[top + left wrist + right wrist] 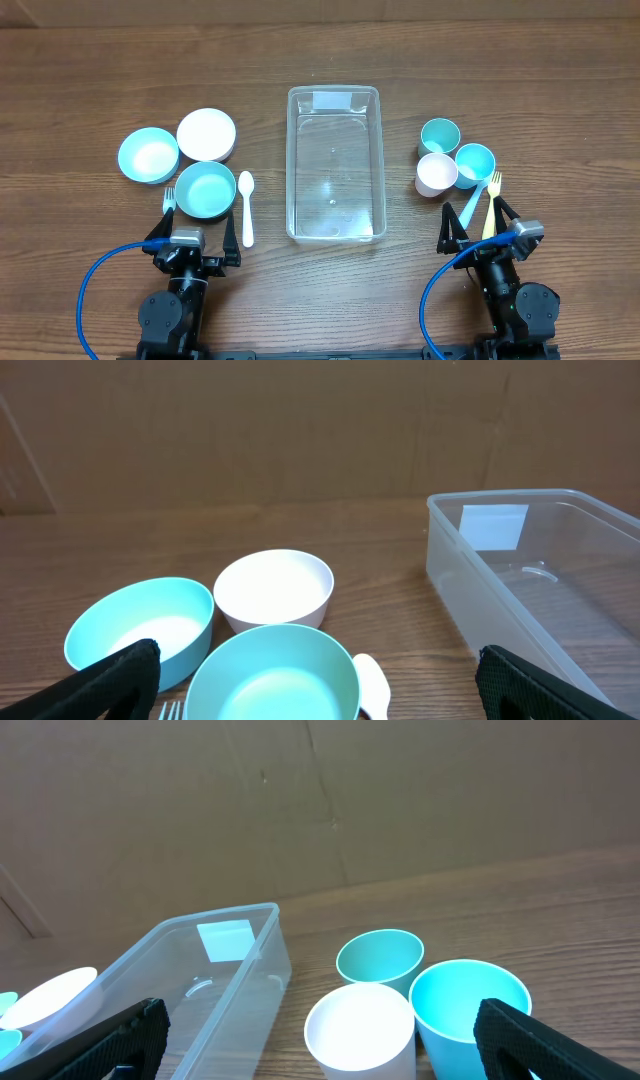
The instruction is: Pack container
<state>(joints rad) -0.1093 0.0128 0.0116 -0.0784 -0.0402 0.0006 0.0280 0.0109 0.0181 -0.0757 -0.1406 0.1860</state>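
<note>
Start of packing — your container (333,170) sits empty at the centre of the table (90,70) | left pincer (198,228) and right pincer (475,222) both released, holding nothing | next, likely: grip the nearest teal bowl (205,190) by its rim

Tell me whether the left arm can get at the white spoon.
Probably yes: the spoon lies uncovered close by its open jaws, beside the teal bowl, with nothing across the way.

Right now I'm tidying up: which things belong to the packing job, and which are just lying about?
Job: clear tub; likely its load: three bowls, three cups, cutlery.
Lying about: only the arms' blue cables.
</note>
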